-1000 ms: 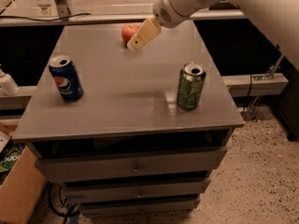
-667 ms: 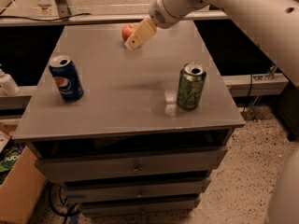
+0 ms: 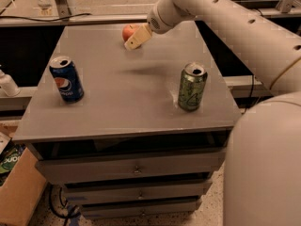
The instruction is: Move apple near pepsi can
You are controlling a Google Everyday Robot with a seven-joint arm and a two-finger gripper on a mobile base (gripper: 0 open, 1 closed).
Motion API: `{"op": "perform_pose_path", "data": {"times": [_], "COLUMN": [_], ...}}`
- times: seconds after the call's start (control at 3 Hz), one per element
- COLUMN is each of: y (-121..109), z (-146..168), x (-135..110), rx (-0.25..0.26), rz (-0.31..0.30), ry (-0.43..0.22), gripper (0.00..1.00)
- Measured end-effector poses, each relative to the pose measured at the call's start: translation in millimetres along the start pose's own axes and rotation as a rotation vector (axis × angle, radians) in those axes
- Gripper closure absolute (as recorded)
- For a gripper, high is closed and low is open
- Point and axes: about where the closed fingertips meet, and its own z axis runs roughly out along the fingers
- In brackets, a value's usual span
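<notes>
The apple (image 3: 127,32) is small, round and red-orange, and sits on the far middle of the grey cabinet top (image 3: 127,98). My gripper (image 3: 137,37) hangs at the end of the white arm, right at the apple's right side, and covers part of it. I cannot see whether it touches the apple. The pepsi can (image 3: 67,78) is dark blue with a red, white and blue logo. It stands upright near the left edge, well to the front left of the apple.
A green can with black markings (image 3: 192,86) stands upright at the right front of the top. A white bottle (image 3: 7,84) stands on a ledge to the left. A cardboard box (image 3: 19,182) sits on the floor at lower left. Drawers run below the top.
The arm has swung left and down toward the far side. The gripper now sits lower against the apple and covers more of it. Both cans have stayed put.
</notes>
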Motion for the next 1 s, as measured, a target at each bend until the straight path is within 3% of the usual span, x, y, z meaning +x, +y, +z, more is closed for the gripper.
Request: {"op": "perform_pose_path", "data": {"times": [0.33,1.0], "y": [-18,-30], "z": [33,83], "x": [3,4], "rx": [0.024,0.025], "rz": [0.030,0.075], "ry": [0.008,0.010], "gripper": [0.00,0.00]}}
